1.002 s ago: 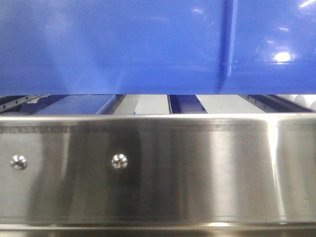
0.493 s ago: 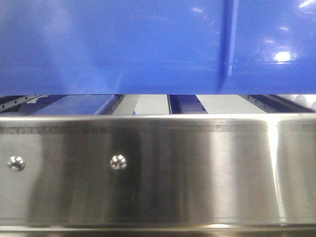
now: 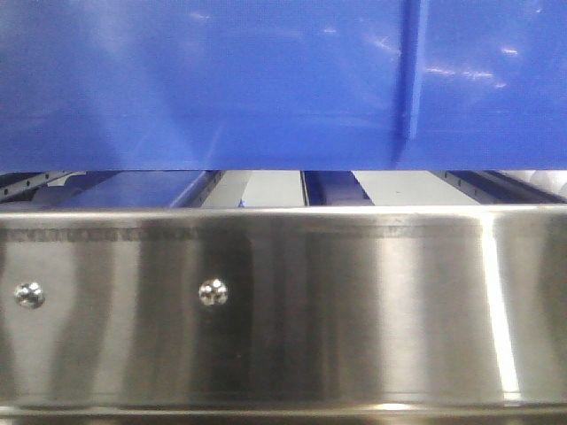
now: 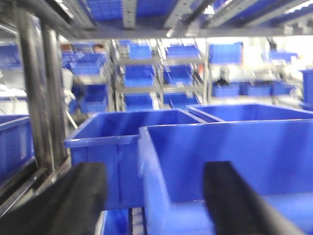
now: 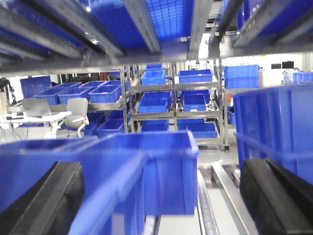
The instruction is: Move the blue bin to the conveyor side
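Exterior front-facing, blue bin (image 3: 221, 80): fills the upper frame, its lower edge just above the stainless-steel rail (image 3: 354, 301).
Exterior front-facing, screws (image 3: 213, 291): two, on the rail's left half.
Left wrist, left gripper (image 4: 156, 169): spread apart astride the bin's near wall, one black finger outside and one inside; blurred.
Right wrist, right gripper (image 5: 161, 169): spread wide, the bin's rim running between the fingers.
Right wrist, shelves (image 5: 171, 105): hold more blue crates behind.

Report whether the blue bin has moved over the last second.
No: the blue bin keeps its lower edge and rib in the same place above the steel rail; only the glints on it changed.
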Motion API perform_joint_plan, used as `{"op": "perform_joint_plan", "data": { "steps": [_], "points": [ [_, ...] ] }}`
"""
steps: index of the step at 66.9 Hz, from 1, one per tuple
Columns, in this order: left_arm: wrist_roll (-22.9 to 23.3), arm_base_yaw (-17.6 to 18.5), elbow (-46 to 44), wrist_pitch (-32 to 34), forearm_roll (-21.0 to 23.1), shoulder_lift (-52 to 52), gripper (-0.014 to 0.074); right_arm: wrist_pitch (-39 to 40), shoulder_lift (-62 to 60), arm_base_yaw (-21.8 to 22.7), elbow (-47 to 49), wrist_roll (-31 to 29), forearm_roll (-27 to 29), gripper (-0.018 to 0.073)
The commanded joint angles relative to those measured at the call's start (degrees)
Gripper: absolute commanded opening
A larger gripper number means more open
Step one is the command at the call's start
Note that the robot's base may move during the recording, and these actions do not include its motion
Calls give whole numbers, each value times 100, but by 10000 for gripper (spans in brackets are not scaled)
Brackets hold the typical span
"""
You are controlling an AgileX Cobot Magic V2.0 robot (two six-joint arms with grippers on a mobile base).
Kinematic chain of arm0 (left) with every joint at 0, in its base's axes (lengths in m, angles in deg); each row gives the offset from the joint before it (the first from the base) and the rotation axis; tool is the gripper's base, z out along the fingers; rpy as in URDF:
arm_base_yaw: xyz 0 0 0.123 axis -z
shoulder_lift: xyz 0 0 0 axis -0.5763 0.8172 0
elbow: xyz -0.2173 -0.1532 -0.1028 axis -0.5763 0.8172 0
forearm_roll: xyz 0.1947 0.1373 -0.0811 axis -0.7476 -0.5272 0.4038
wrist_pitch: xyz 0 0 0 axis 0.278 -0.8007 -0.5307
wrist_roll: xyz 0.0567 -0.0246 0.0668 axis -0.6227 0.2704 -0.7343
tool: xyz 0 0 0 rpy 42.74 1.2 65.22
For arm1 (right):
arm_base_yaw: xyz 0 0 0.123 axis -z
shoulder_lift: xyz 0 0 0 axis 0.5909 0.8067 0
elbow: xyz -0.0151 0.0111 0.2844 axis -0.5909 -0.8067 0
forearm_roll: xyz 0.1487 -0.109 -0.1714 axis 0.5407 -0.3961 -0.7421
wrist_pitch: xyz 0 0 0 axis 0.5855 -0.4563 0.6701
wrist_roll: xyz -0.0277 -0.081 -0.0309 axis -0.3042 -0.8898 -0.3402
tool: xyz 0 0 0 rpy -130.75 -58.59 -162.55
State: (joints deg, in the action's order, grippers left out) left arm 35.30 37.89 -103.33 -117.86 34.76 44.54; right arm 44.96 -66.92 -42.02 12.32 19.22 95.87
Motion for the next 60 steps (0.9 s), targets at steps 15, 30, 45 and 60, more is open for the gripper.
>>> {"op": "perform_joint_plan", "data": {
  "steps": [15, 30, 45, 60],
  "points": [
    [8, 314, -1786, -1166, 70, 1817, 496, 29, 1449, -55, 846, -16, 11, 552],
    [270, 623, -2443, -1558, 70, 2540, 496, -483, 2101, -620, 1419, -16, 11, 550],
    [496, 623, -2978, -2648, -3, 3363, 496, -1875, 3180, -1109, 2739, -16, 11, 549],
    [515, 623, -3572, -3220, -132, 3945, 496, -3845, 4494, -1463, 4276, -274, 11, 549]
  ]
}}
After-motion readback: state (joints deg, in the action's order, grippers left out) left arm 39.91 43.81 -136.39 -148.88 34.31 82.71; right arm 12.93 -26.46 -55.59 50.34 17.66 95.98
